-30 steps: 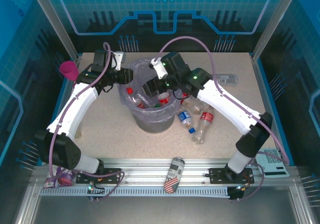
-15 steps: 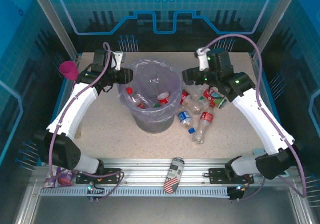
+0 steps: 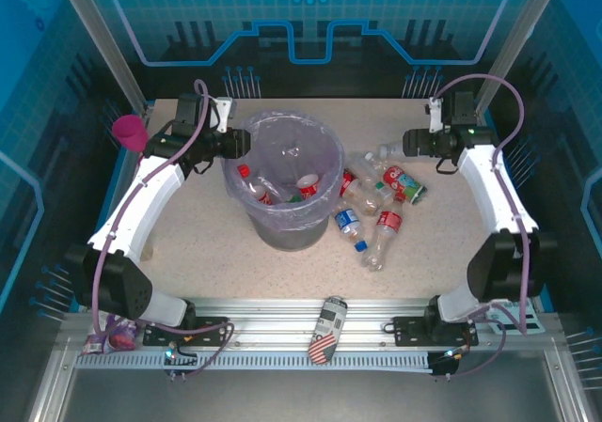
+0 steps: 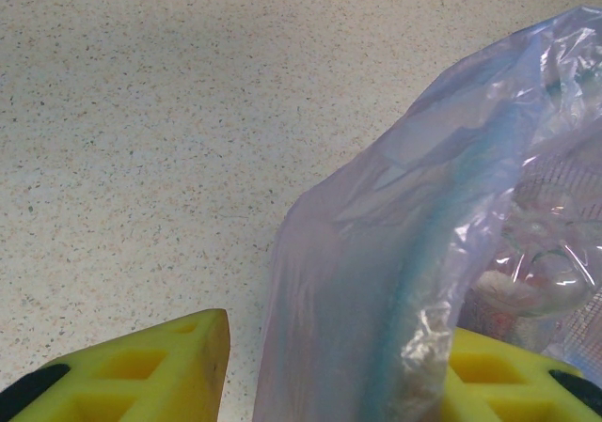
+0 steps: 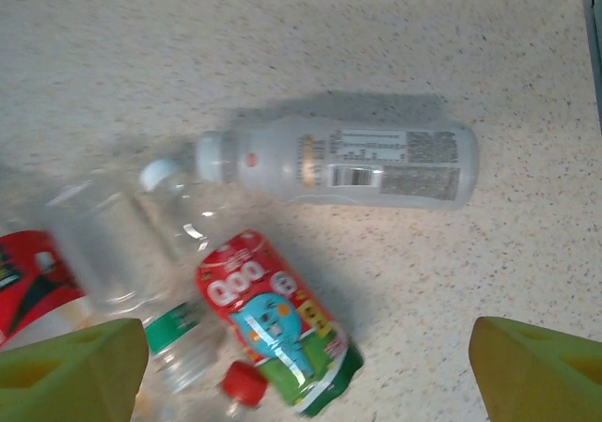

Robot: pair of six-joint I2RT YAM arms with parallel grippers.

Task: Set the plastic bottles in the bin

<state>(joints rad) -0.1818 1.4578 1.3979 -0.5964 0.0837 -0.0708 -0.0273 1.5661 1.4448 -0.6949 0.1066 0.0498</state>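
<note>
Plastic bottles [image 5: 273, 319] lie ahead of the parted jaws of the right gripper [image 5: 306, 377].

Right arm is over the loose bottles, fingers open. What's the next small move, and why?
Probably lower the right gripper onto the clear bottle behind the Qoo can. It lies flat on the table, roughly centred between the open fingers, so a short descent should bracket it. The left gripper is part open at the bin's liner.
</note>
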